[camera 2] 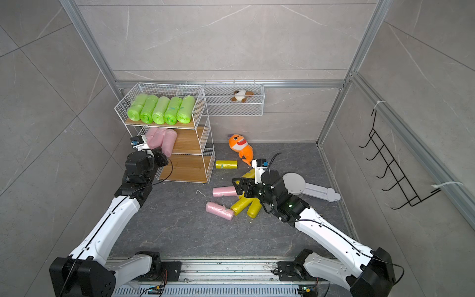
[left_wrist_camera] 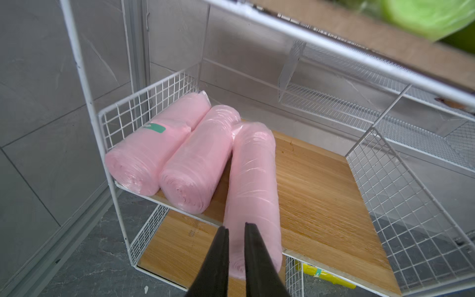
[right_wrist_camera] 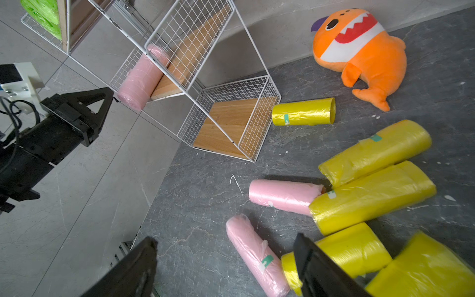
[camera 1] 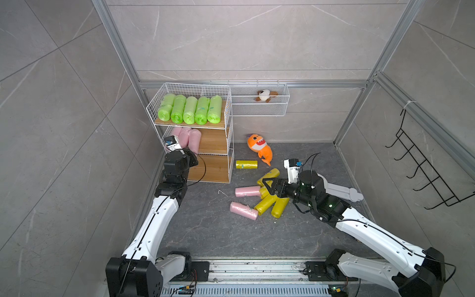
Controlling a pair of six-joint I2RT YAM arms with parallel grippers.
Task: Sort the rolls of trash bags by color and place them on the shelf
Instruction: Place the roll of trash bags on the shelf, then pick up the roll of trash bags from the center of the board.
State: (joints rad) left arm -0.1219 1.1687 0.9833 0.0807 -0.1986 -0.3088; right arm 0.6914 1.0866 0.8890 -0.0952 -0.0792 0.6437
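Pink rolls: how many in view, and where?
5. Three on the shelf's middle tier: end roll, centre roll, skewed roll. Two on the floor, both against the yellow rolls: far roll, near roll. None look hidden.

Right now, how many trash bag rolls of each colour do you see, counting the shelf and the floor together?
Green rolls: 5, all on the shelf
Pink rolls: 5, 3 on the shelf and 2 on the floor
Yellow rolls: 5, all on the floor
Total: 15
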